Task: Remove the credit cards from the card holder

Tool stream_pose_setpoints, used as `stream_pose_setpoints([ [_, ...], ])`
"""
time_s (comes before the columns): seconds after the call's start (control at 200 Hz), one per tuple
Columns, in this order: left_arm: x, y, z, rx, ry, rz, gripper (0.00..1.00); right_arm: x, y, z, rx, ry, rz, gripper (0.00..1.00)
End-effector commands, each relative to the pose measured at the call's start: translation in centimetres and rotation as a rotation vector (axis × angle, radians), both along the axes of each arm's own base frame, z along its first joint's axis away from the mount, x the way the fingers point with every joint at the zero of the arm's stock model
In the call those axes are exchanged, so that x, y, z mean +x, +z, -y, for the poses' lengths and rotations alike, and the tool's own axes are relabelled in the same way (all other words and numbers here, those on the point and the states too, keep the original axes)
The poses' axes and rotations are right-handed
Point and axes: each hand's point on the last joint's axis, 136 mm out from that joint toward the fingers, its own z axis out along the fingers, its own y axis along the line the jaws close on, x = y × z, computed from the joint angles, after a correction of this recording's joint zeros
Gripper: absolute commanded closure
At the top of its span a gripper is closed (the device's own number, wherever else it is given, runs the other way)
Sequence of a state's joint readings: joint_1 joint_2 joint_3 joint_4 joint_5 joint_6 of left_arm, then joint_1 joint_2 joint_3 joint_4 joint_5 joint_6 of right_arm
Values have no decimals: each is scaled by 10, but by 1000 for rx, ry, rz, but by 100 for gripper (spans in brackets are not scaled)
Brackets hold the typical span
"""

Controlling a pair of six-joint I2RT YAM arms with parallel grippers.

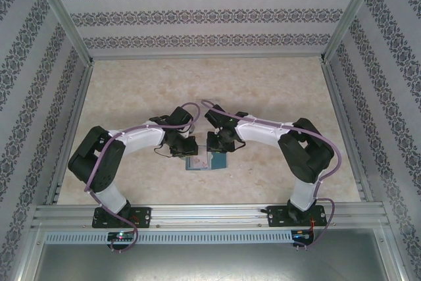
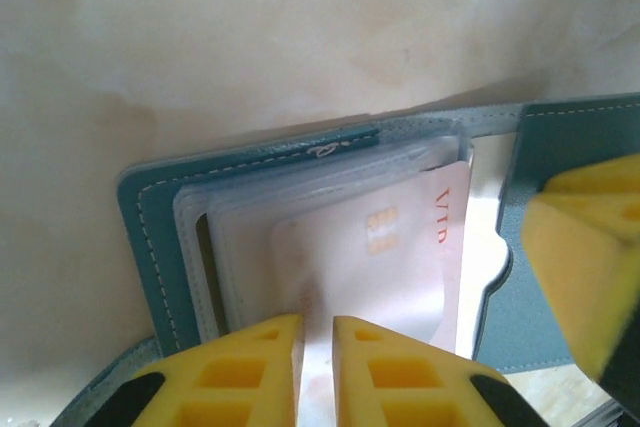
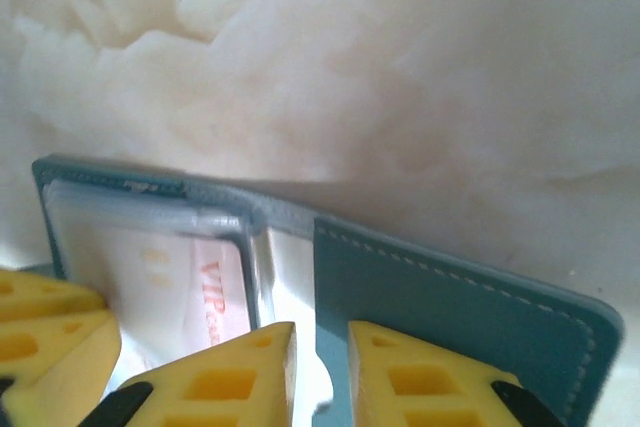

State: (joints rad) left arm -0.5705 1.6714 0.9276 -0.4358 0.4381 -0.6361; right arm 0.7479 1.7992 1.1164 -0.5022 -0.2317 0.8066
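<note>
L gripper (image 2: 318,367) sits at mid-front of the table (image 1: 131,90), jaws nearly together w/ a thin slit over a pale credit card (image 2: 400,277); can't tell if it grips. Card lies partly under a clear sleeve (image 2: 230,237) in the open teal card holder (image 2: 150,217), flat on table. R gripper (image 3: 320,377) is part open over holder's right flap.

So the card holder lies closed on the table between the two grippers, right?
Not closed: the left wrist view shows the card holder open, a credit card showing in its clear sleeves. It does lie on the table between the left gripper and right gripper.
</note>
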Motion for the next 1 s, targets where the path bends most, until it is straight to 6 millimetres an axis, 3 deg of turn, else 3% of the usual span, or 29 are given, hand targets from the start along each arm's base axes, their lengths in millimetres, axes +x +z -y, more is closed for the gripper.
stream_pose_setpoints([
  [0.0,-9,3,-12,63,0,-9,83,-5,10,-6,62,16,-16,75],
  [0.345,-7,10,-19,104,3,7,78,-9,-4,-18,38,56,-63,61],
  [0.66,-10,-3,-17,99,-7,-21,69,-12,-19,-5,-81,58,-68,59],
  [0.794,-13,-11,-19,111,-11,-37,71,-14,-24,-4,-128,73,-70,55],
  [0.994,-17,-17,-22,124,-12,-51,75,-15,-30,4,-199,71,-71,59],
])
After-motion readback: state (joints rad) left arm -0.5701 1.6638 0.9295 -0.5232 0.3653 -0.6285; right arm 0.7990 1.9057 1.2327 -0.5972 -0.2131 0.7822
